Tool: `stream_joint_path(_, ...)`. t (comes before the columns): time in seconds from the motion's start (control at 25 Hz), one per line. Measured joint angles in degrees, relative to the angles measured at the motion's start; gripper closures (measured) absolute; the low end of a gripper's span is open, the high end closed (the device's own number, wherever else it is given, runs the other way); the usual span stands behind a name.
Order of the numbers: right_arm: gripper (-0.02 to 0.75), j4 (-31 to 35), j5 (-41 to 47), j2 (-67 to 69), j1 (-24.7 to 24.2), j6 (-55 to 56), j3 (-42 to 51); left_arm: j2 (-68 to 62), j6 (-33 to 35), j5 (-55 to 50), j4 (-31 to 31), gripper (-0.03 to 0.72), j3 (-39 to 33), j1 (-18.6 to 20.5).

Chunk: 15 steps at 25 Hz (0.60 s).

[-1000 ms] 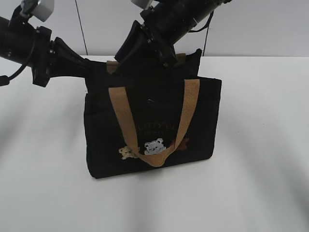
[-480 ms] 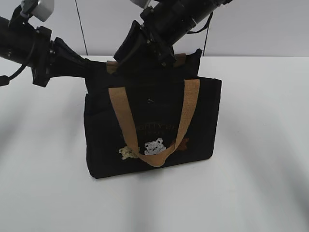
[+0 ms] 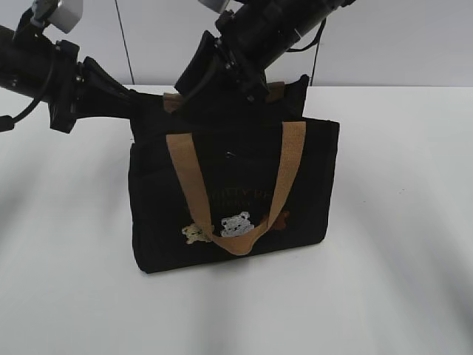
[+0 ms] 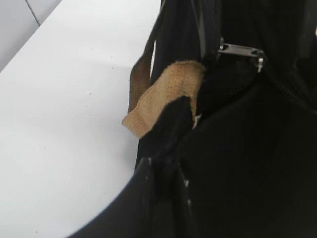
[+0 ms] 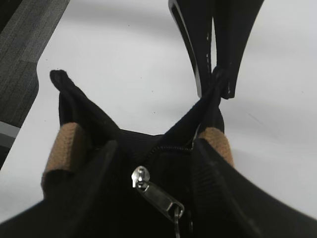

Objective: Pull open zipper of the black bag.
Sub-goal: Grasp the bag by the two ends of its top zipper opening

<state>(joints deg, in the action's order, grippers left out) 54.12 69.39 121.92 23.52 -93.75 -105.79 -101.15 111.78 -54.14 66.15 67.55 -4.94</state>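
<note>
The black bag (image 3: 233, 192) stands upright mid-table, its tan handles (image 3: 188, 177) hanging down the front. My left gripper (image 3: 137, 100) comes in from the left and is shut on the bag's top-left corner fabric (image 4: 171, 134); in the left wrist view that gripper (image 4: 163, 163) pinches the black cloth beside a tan handle end (image 4: 166, 94). My right gripper (image 3: 211, 85) hovers over the bag's top. In the right wrist view, the right gripper (image 5: 154, 148) is open, its fingers (image 5: 101, 166) on either side of a peak of the black top fabric, away from the zipper pull (image 5: 158, 193). The silvery tab (image 4: 240, 50) lies on the zipper line (image 5: 171, 148).
The white table (image 3: 399, 244) stretches around the bag on all sides. A pale wall (image 3: 414, 37) rises behind it. In the right wrist view, a dark grey surface (image 5: 25, 54) lies beyond the table's edge at the left.
The right gripper has stayed in place over the bag's top, but its fingers look a little wider apart. The bag and the left arm have stayed put.
</note>
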Motion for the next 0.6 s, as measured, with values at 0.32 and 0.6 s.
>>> stream_joint_path(0.32, 0.447, -1.5, 0.1, 0.0, 0.0, 3.8, 0.0, 0.0, 0.0, 0.0, 0.0, 0.634, 0.0, 0.0)
stream_joint_path(0.6, 0.612, -1.9, 0.5, 0.0, 0.0, 5.2, 0.0, 0.0, 0.0, 0.1, 0.0, 0.634, 0.0, 0.0)
